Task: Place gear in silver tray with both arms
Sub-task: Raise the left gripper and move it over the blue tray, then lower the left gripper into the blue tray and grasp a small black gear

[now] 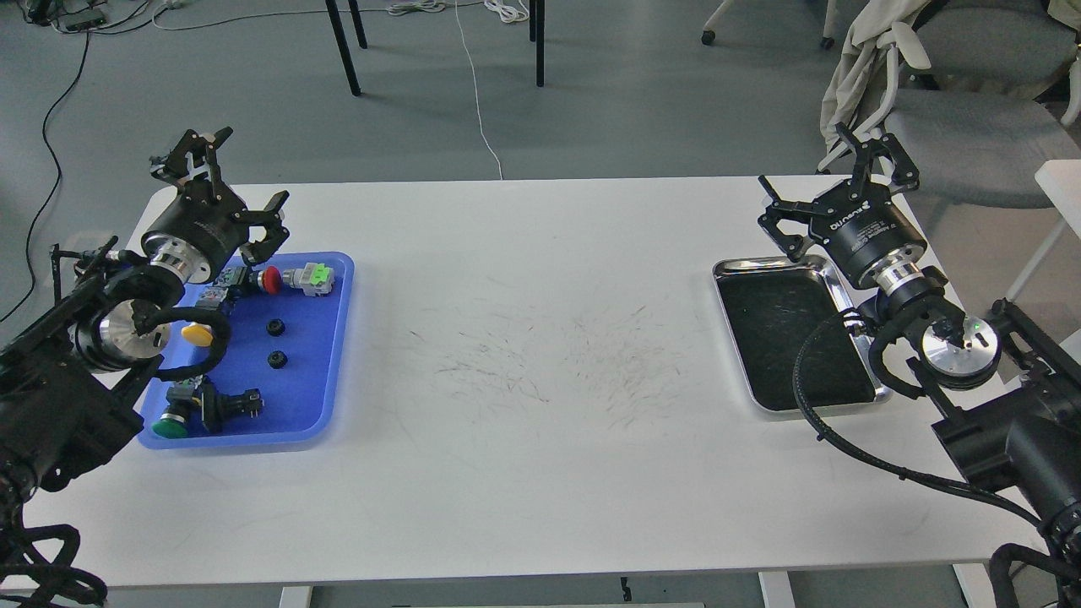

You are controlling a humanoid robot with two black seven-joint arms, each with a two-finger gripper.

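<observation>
Head view: left gripper (226,179) has fingers spread wide, nothing held, hanging over the back edge of the blue tray (325,397); right gripper (832,187) is equally splayed and empty, above the far corner of the silver tray (736,268). The gears look to be the 2 small black toothed discs, upper gear (274,327) and lower gear (277,359), lying flat and apart on bare blue plastic mid-tray. My guess: light, rigid moulded parts, low profile, so the pinch has to come straight down across the outer diameter; teeth should give some bite, but the tray floor is smooth and the part could skate if 1 finger lands first. Neighbours are bulkier: red pushbutton (270,279), yellow button (198,334), green button (171,426), each with blocky switch bodies. The silver tray is polished metal, rounded corners, raised rim, dark scratched floor, nothing in it. White table (540,473) is matte and scuffed between the trays.
</observation>
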